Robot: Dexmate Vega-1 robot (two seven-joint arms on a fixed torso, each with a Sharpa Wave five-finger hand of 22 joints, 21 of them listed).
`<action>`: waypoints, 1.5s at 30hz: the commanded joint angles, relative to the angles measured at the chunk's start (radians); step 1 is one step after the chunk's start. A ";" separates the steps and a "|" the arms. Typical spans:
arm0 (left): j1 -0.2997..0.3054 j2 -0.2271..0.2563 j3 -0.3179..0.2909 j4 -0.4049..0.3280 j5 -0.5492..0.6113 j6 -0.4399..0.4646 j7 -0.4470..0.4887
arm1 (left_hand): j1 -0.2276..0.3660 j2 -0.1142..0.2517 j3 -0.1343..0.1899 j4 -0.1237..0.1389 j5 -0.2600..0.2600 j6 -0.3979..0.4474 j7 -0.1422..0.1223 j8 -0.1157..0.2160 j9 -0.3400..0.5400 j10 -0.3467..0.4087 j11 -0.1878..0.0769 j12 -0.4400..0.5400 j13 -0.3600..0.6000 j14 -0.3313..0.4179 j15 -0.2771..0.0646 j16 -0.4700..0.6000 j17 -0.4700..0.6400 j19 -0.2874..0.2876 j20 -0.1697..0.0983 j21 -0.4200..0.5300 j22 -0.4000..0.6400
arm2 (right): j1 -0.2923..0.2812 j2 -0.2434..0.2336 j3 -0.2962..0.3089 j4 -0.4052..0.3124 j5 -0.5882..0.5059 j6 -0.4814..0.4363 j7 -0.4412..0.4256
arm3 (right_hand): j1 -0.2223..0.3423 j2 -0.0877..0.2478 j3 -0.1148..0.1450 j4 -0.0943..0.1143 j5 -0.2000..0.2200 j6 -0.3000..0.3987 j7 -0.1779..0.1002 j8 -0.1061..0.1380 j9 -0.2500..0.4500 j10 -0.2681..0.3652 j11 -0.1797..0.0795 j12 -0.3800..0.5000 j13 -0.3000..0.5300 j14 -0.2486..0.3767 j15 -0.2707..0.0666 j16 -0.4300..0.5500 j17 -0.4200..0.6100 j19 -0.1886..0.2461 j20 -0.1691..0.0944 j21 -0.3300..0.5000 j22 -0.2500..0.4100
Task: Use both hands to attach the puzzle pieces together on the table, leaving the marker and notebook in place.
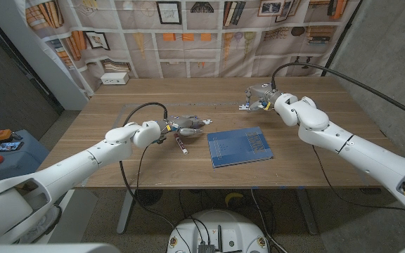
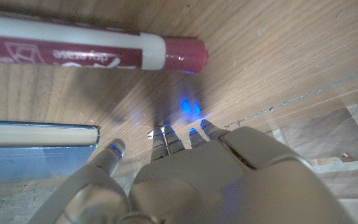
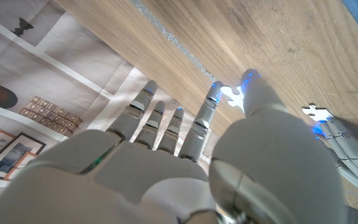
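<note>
Puzzle pieces looked thin, flat, light, stiff: likely to slide on wood, best pinched at the edges. One piece (image 3: pixel 231 94) pinched between right hand (image 1: pixel 260 98) fingers (image 3: pixel 208 109) and thumb. Second piece (image 3: pixel 316 112) touching left hand (image 3: pixel 347 149) fingertips; grip there impossible to tell. Marker (image 2: pixel 89 45) just beside left palm, notebook (image 1: pixel 239 146) beside them on table (image 1: pixel 188 95).

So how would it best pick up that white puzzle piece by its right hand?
Probably by two opposite edges, pinched from above. The puzzle piece is flat and thin, and already held above the table; the right hand has its thumb on one side and a finger on the other.
</note>
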 commanded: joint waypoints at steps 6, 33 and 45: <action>-0.002 0.005 0.003 -0.012 0.003 0.012 -0.027 | -0.003 0.082 -0.004 0.002 0.003 0.004 0.000 0.002 0.002 0.008 -0.004 0.007 0.004 -0.103 -0.053 0.003 0.002 -0.184 -0.049 0.007 0.004 | 0.021 0.037 -0.035 0.018 -0.010 -0.013 0.016 | 0.004 0.012 -0.001 0.001 0.000 0.007 0.001 -0.001 0.002 0.011 0.000 -0.006 0.001 0.009 -0.014 0.003 0.004 -0.006 0.000 0.002 0.003; 0.003 0.011 0.002 -0.037 0.013 0.034 -0.049 | 0.001 0.086 -0.007 -0.003 0.004 0.011 -0.003 0.001 0.003 0.017 -0.004 0.006 0.004 -0.087 -0.052 0.004 -0.001 -0.170 -0.044 0.012 0.004 | 0.085 0.133 -0.116 0.105 -0.052 -0.029 0.009 | 0.002 0.014 -0.003 0.001 -0.003 0.008 0.002 -0.006 0.000 0.012 0.006 -0.008 0.002 0.010 -0.011 0.003 0.006 -0.004 0.002 0.003 0.003; 0.016 0.009 -0.002 -0.051 0.014 0.061 -0.049 | 0.005 0.089 -0.005 -0.007 0.005 0.011 -0.004 0.000 0.003 0.013 -0.004 0.002 0.004 -0.084 -0.052 0.002 -0.003 -0.167 -0.044 0.013 0.004 | 0.108 0.171 -0.160 0.152 -0.072 -0.061 0.010 | 0.002 0.015 -0.003 0.000 -0.003 0.008 0.002 -0.008 -0.001 0.015 0.009 -0.008 0.002 0.014 -0.012 0.004 0.007 -0.004 0.004 0.003 0.003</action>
